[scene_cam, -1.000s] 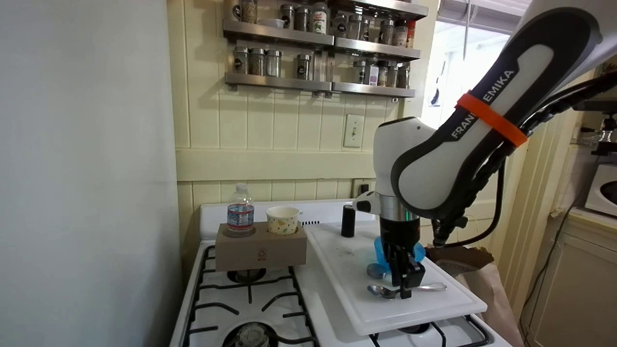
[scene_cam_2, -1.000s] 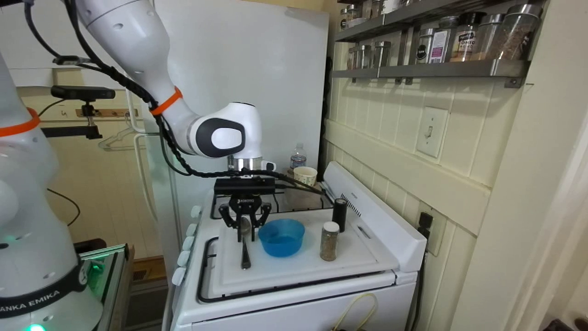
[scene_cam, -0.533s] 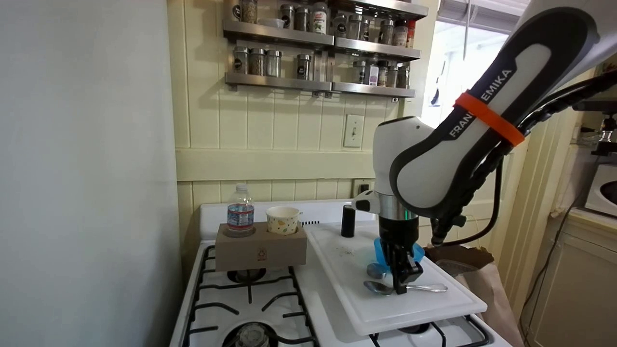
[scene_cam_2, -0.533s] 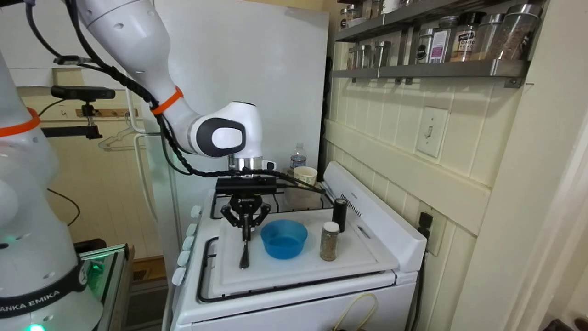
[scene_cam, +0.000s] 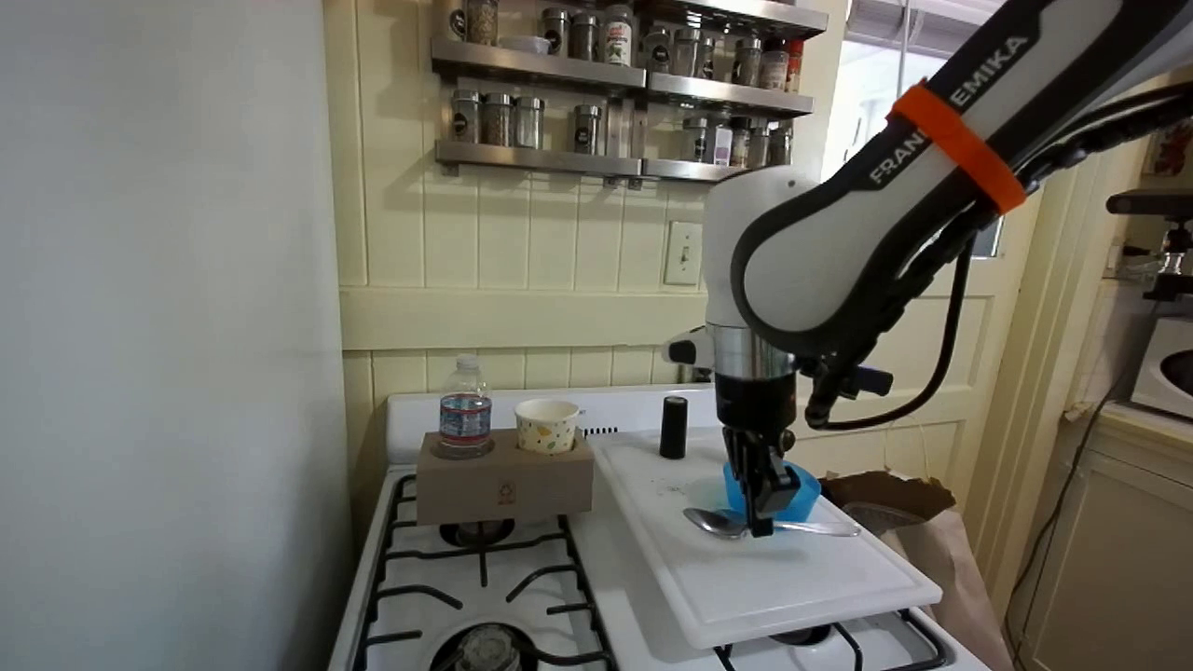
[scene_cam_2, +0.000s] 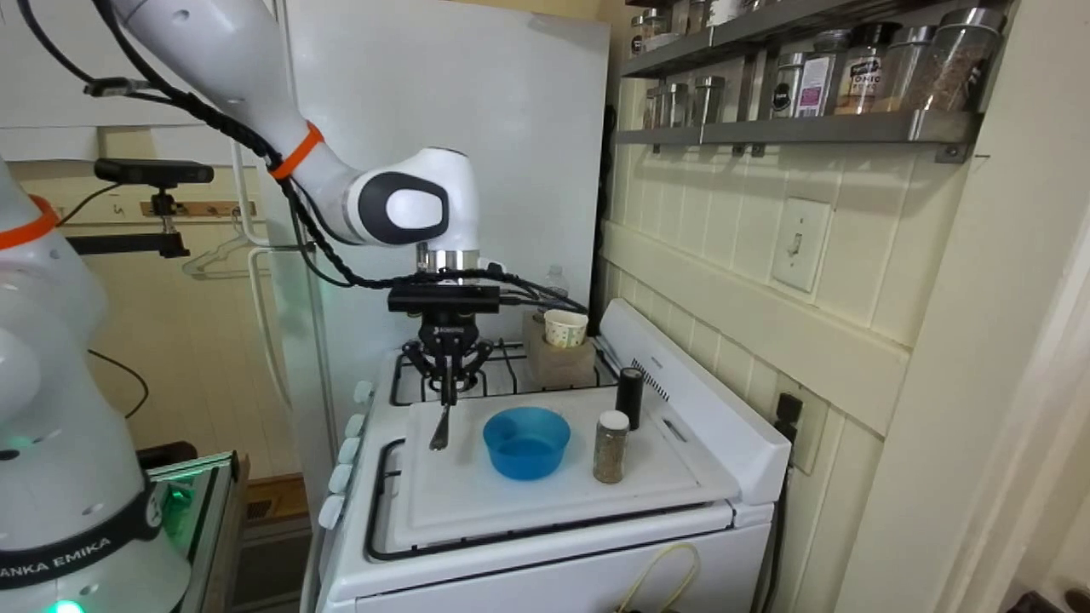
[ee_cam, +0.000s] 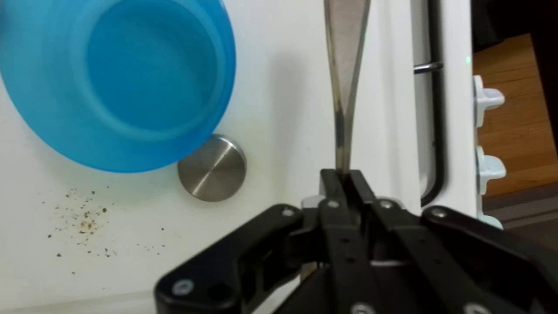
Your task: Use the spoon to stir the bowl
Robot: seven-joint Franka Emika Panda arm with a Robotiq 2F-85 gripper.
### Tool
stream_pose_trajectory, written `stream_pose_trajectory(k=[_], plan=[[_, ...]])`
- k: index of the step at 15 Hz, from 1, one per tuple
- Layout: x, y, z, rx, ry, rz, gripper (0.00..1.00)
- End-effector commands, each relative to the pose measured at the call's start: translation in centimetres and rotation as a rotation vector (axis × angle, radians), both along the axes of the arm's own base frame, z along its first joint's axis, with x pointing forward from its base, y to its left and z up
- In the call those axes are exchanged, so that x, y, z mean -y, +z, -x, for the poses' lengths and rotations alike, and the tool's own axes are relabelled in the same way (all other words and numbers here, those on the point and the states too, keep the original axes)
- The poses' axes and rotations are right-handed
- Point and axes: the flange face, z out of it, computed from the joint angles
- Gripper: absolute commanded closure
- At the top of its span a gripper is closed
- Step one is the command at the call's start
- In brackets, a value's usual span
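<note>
My gripper is shut on the middle of the silvery spoon, as seen in the wrist view [ee_cam: 343,172] and both exterior views [scene_cam: 761,527] [scene_cam_2: 448,398]. The spoon [scene_cam: 820,528] hangs above the white board, roughly level; its scoop sticks out on one side of the fingers and its handle on the other. The handle also shows in an exterior view [scene_cam_2: 441,428] and the wrist view [ee_cam: 346,65], where its shadow lies apart from it; the scoop is hidden there. The blue bowl [scene_cam_2: 526,447] stands upright beside the spoon, also in the wrist view [ee_cam: 152,65], partly hidden behind the gripper in an exterior view [scene_cam: 803,494].
The white board [scene_cam_2: 511,511] covers part of the stove. A round steel disc [ee_cam: 212,169] is beside the bowl, near dark crumbs [ee_cam: 87,222]. A spice jar [scene_cam_2: 610,447] and black cylinder [scene_cam_2: 630,396] stand behind. A cardboard box [scene_cam: 503,489] holds a bottle [scene_cam: 466,410] and cup [scene_cam: 547,424].
One second ago the gripper was open around the spoon on the board. It shut on the spoon, and both have risen off the board. Earlier the bowl shifted very slightly.
</note>
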Motion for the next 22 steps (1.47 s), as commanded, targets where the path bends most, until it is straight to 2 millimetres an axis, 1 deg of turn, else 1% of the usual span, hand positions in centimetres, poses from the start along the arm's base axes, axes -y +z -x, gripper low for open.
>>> stream_pose_trajectory(k=[1,4,7,9,10,11,13,15,17,18,19,20,22], plan=[[-0.7,4.5,0.5,-0.054,0.013,0.187,0.98],[-0.4,8.0,0.1,-0.116,-0.014,0.354,0.98],[0.8,9.7,-1.2,-0.148,-0.020,0.516,0.98],[2.6,9.9,-2.4,-0.133,-0.015,0.624,0.98],[3.6,9.1,-3.2,-0.108,0.001,0.677,0.98],[4.2,8.6,-3.8,-0.089,0.011,0.728,0.98],[5.6,6.4,-5.2,-0.041,0.041,0.834,0.98],[6.2,4.0,-6.3,0.034,0.050,0.922,0.98],[6.0,1.2,-6.9,0.083,0.009,0.904,0.98],[6.2,3.4,-6.1,0.032,0.023,0.888,0.98],[6.2,2.3,-6.2,0.026,0.023,0.891,0.92],[6.1,2.0,-6.2,0.020,0.026,0.891,0.92],[6.1,2.5,-6.2,0.028,0.023,0.890,0.92]])
